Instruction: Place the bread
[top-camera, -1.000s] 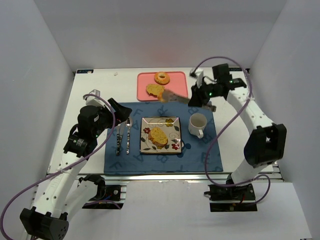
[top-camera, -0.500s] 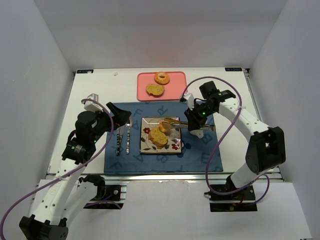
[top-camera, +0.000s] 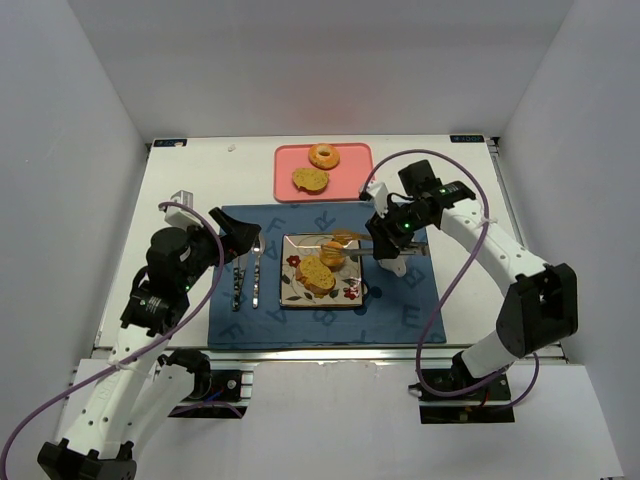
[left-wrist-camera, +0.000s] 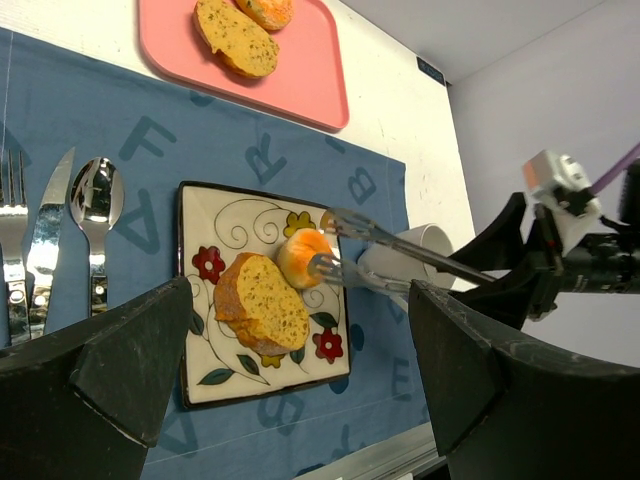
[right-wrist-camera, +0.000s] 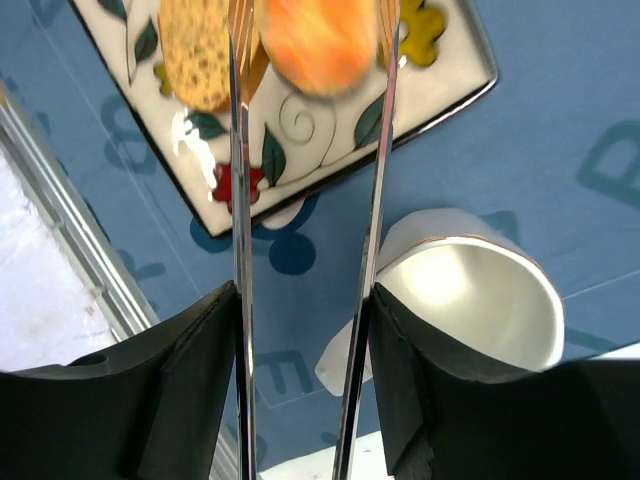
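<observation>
A round orange piece of bread (top-camera: 334, 252) (left-wrist-camera: 303, 256) (right-wrist-camera: 318, 40) is at the flowered plate (top-camera: 350, 288), beside a bread slice (top-camera: 316, 272) (left-wrist-camera: 262, 310) lying there. It sits between the tips of metal tongs (top-camera: 353, 246) (right-wrist-camera: 240, 200); whether they still pinch it I cannot tell. My right gripper (top-camera: 392, 240) (right-wrist-camera: 305, 300) is part open around the tongs' two arms, just right of the plate. My left gripper (top-camera: 238, 232) (left-wrist-camera: 300, 300) hovers open over the mat's left part, holding nothing.
A white mug (left-wrist-camera: 420, 240) (right-wrist-camera: 470, 300) stands right of the plate, under the right gripper. Fork, knife and spoon (top-camera: 246, 275) lie left of the plate on the blue mat (top-camera: 400, 310). A pink tray (top-camera: 352, 172) at the back holds a slice and a doughnut.
The right arm carried the orange bread in the tongs from the pink tray down to the plate. The tong arms have spread wider. The left arm shifted slightly.
</observation>
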